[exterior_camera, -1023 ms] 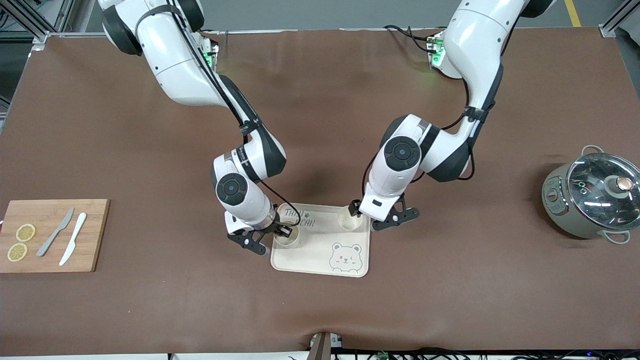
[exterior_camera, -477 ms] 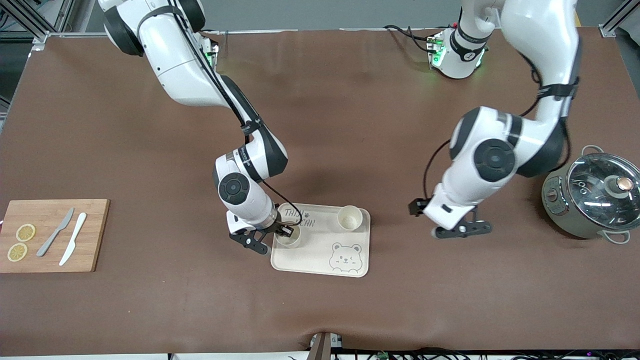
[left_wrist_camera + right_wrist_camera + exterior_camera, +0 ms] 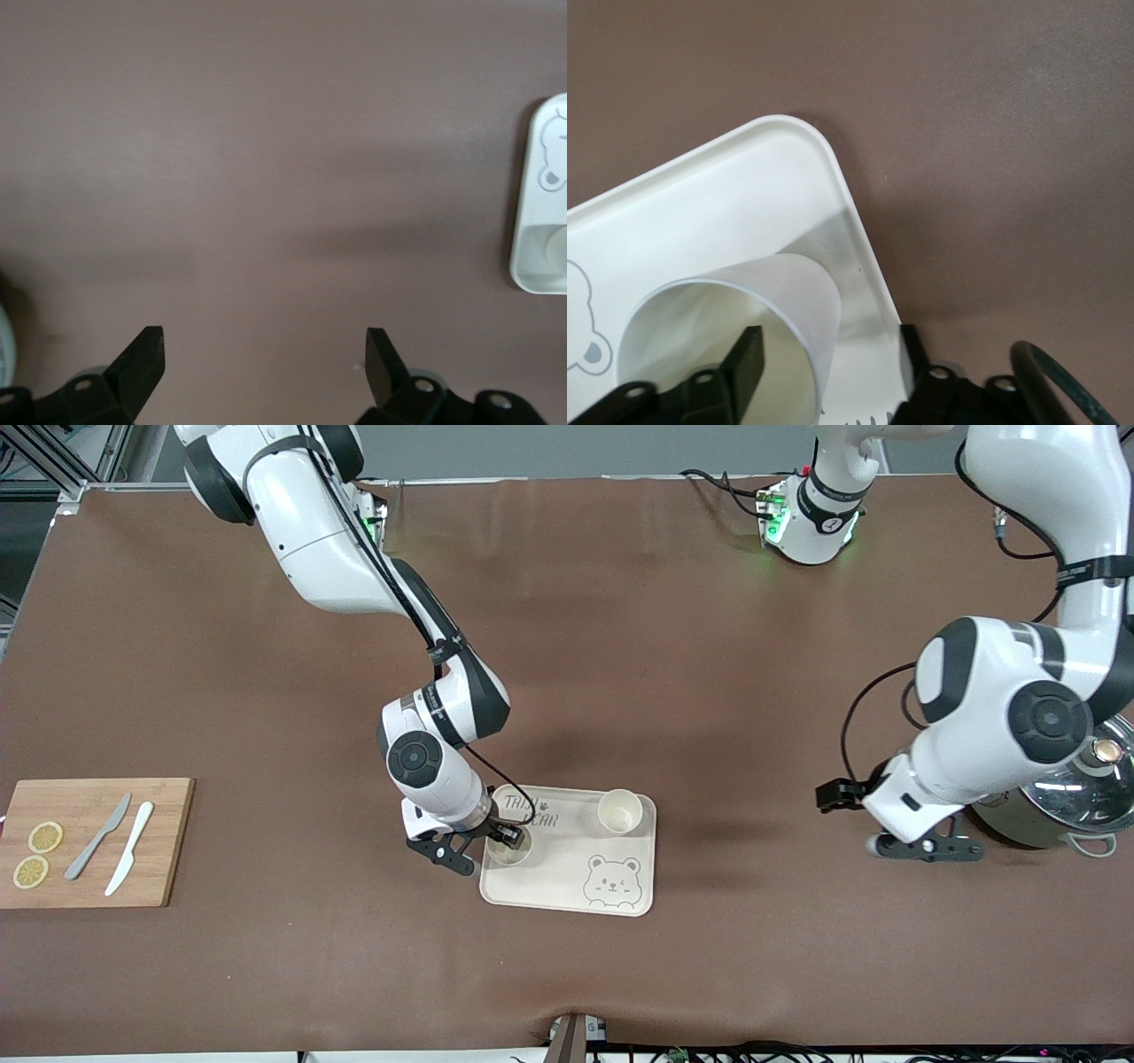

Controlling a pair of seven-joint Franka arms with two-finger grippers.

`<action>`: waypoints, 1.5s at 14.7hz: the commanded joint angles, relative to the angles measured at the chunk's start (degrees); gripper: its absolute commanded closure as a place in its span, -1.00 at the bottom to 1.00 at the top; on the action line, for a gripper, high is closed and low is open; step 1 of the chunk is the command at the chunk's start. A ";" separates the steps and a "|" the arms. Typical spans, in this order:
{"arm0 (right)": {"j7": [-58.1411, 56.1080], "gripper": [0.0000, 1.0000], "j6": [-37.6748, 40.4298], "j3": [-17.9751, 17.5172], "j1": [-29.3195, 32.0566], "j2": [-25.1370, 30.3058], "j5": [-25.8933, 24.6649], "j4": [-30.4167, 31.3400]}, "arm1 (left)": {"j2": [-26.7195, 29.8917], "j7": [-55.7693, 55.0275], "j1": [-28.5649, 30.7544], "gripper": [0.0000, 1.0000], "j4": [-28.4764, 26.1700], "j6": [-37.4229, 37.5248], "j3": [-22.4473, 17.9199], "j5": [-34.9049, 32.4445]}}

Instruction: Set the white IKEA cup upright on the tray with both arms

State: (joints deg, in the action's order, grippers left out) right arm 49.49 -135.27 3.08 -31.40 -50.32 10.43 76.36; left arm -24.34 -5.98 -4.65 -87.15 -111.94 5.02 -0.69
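Note:
The cream tray [image 3: 567, 877] with a bear face lies mid-table. One white cup [image 3: 619, 811] stands upright and free on its corner toward the left arm's end. A second white cup [image 3: 508, 856] stands upright on the tray's edge toward the right arm's end. My right gripper [image 3: 507, 835] is open and straddles this cup's wall. In the right wrist view one finger [image 3: 749, 354] is inside the cup [image 3: 735, 310] and the other is outside, over the tray [image 3: 744, 186]. My left gripper [image 3: 835, 795] is open and empty over bare table between the tray and the pot. Its wrist view shows the tray's edge [image 3: 532, 212].
A grey pot with a glass lid [image 3: 1054, 779] stands at the left arm's end, right beside the left arm's wrist. A wooden cutting board [image 3: 168, 841] with two lemon slices [image 3: 44, 837] and two knives [image 3: 128, 849] lies at the right arm's end.
My left gripper let go of the cup on the tray's corner and swung away toward the pot. The right gripper stayed at its cup.

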 commanded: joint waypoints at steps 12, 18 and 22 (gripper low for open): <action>-2.29 -1.00 16.58 0.88 1.16 9.51 -0.33 -1.56 | 14.05 2.37 0.87 -1.00 3.65 14.99 -0.27 -0.89; -6.85 -1.00 38.46 0.88 4.67 24.01 -0.15 -1.47 | 18.71 4.67 1.05 -1.00 3.74 20.80 -0.27 -0.71; -14.40 -1.00 49.20 0.88 9.59 31.93 -0.24 -1.21 | 21.27 5.02 1.14 -1.00 3.74 22.47 -0.80 -0.89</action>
State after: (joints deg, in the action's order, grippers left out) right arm 39.02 -88.83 4.79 -24.50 -22.64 10.26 72.70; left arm -4.57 -2.20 -3.67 -82.99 -90.95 4.59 -0.76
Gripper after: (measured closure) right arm 0.000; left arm 0.000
